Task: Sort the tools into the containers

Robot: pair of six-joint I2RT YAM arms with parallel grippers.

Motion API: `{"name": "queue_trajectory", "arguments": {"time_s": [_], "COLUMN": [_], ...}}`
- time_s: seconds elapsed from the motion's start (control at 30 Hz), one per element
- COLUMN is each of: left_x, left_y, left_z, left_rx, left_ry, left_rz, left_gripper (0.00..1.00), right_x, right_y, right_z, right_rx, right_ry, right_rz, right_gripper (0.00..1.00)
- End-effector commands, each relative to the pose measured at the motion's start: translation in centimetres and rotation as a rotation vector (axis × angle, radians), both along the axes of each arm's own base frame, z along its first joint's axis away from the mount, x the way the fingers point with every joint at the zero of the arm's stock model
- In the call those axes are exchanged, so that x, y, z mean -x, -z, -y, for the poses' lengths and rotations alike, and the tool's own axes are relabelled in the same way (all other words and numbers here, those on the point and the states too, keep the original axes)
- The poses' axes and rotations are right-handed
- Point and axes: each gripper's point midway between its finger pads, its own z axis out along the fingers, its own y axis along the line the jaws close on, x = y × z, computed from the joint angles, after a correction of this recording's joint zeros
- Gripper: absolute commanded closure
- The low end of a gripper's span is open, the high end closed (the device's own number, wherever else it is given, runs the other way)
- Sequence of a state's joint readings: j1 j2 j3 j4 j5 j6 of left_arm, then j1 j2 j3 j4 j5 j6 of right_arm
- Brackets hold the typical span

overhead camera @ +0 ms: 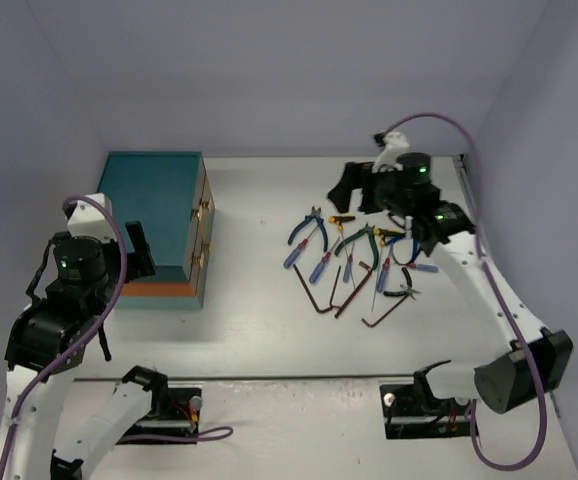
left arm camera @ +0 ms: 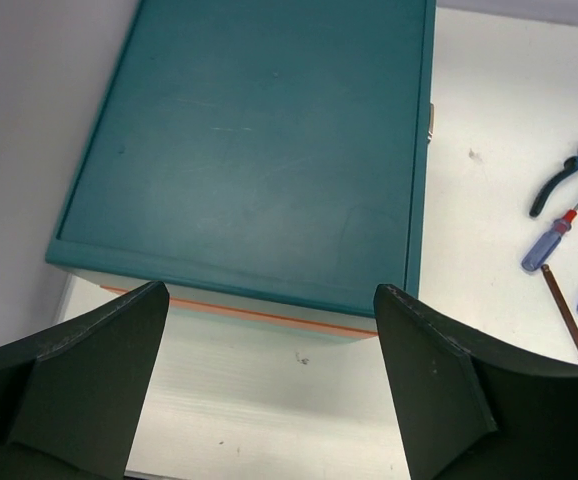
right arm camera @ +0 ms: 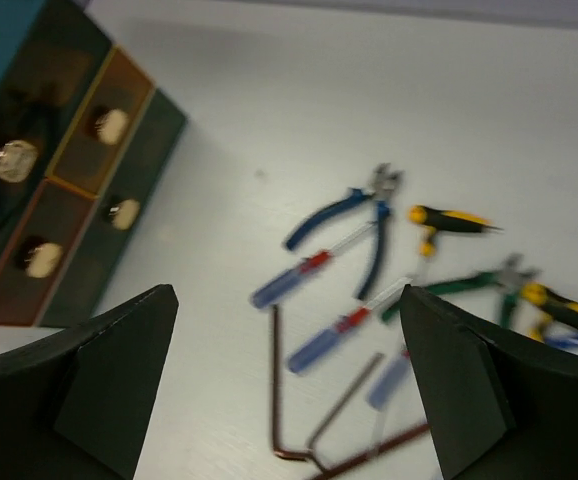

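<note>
Table (overhead camera: 269, 330): in your top view, take 12 o'clock as the far wall; everything sits on this pale surface.
Chest (overhead camera: 149, 205): the teal box stands at about 10 o'clock, its front facing 3 o'clock towards the tools.
Left gripper (left arm camera: 269, 330): it hovers over the chest's near edge with the jaws spread wide and nothing between them.
Right gripper (right arm camera: 289, 300): it hangs above the pile's 12 o'clock edge, also spread wide and empty, and touches no tool.
Drawers (right arm camera: 29, 200): you can see their brass knobs in the blurred right wrist view. None looks pulled out, and what is inside cannot be made out.
Tools (overhead camera: 354, 262): they lie loose in one cluster at about 2 o'clock, well apart from the chest.
Blue pliers (right arm camera: 354, 215): they lie at the pile's 10 o'clock corner.
Screwdrivers (right arm camera: 299, 275): blue-and-red, just beside the pliers.
Hex keys (overhead camera: 319, 290): dark, at the pile's 6 o'clock edge.
Done: by your pictures, nothing appears sorted.
Left: open a drawer, then carry across every tool, so practically the whole job remains.
</note>
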State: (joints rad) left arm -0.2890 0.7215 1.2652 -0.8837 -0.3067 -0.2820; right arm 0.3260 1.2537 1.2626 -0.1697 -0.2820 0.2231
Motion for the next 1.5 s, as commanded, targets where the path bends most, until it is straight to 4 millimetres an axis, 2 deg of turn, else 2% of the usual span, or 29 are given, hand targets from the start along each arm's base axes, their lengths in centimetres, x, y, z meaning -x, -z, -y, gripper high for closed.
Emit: {"name": "queue_trajectory", "arguments": {"time_s": [0.0, 0.03, 0.13, 0.33, 0.53, 0.67, 0.8, 1.03, 1.27, 1.47], "left_x": [-1.7, -2.0, -2.7, -3.7, -4.5, -5.1, -5.4, -5.4, -5.5, -5.5], "left_y": [-1.5, -1.3, -0.5, 1.0, 2.2, 3.1, 3.8, 4.2, 4.5, 4.6], "left_z": [1.7, 2.0, 2.4, 3.0, 2.6, 2.7, 2.9, 2.8, 2.9, 2.9], "left_rx": [0.054, 0.056, 0.059, 0.052, 0.018, 0.009, 0.007, 0.003, 0.001, -0.002], "left_ry": [0.048, 0.060, 0.065, 0.072, 0.043, 0.040, 0.044, 0.040, 0.045, 0.045], "left_rz": [0.027, 0.013, -0.021, -0.080, -0.121, -0.155, -0.177, -0.186, -0.191, -0.193], "left_gripper": [0.19, 0.19, 0.19, 0.19, 0.19, 0.19, 0.19, 0.19, 0.19, 0.19], "right_x": [-0.4, -0.8, -2.0, -2.0, -2.1, -1.7, -1.5, -1.4, -1.3, -1.1], "right_y": [-3.3, -3.1, -2.3, -1.3, -0.6, -0.3, 0.5, 1.8, 2.4, 2.6], "right_z": [-9.1, -11.1, -15.0, -22.2, -27.3, -29.7, -31.4, -33.7, -34.8, -35.1], "right_rx": [-0.177, -0.205, -0.290, -0.413, -0.524, -0.601, -0.647, -0.701, -0.748, -0.777], "right_ry": [-0.232, -0.266, -0.311, -0.432, -0.511, -0.561, -0.597, -0.639, -0.669, -0.690], "right_rz": [0.026, 0.001, -0.042, -0.110, -0.168, -0.203, -0.234, -0.266, -0.289, -0.309], "right_gripper": [0.16, 0.22, 0.27, 0.32, 0.40, 0.44, 0.49, 0.49, 0.49, 0.54]}}
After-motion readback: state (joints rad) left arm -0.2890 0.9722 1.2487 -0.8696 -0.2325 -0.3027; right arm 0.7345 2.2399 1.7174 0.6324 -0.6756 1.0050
